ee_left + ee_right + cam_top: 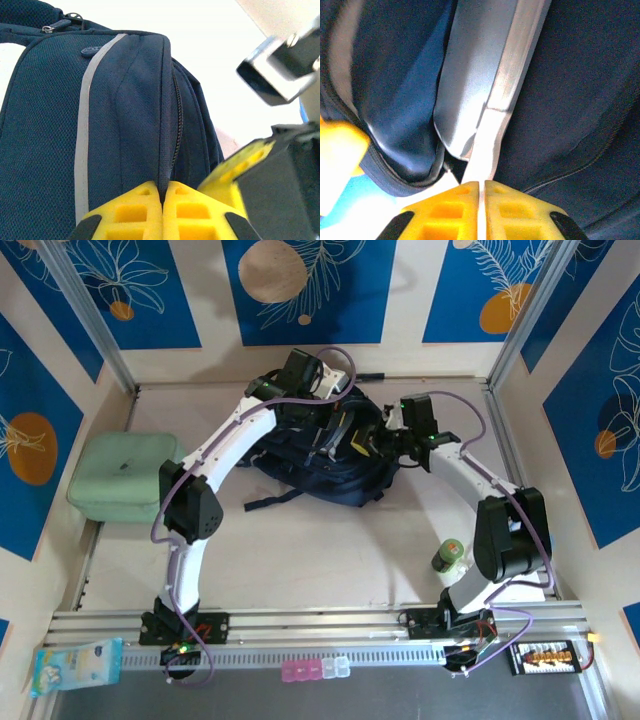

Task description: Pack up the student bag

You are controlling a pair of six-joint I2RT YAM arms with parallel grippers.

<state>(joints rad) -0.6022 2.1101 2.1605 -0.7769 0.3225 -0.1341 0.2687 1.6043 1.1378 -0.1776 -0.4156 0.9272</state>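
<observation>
The student bag (318, 468), dark navy with grey trim, lies mid-table toward the back. Both arms reach over its top. My left gripper (322, 425) is shut, its yellow fingers pinching a fold of the bag's navy fabric (125, 110) just beside a closed zipper (177, 120); the tips meet at the left gripper (163, 186). My right gripper (365, 447) comes in from the right. Its tips at the right gripper (482, 184) are shut on a silvery grey strip (492, 120) of the student bag (580, 100). One yellow finger (245, 165) of the right gripper sits close by in the left wrist view.
A mint-green rounded case (122, 480) rests at the left wall. A green bottle (448, 557) stands beside the right arm's base. On the near rail lie a blue packet (75, 664), small pink and white boxes (315, 670) and a black device (545, 655).
</observation>
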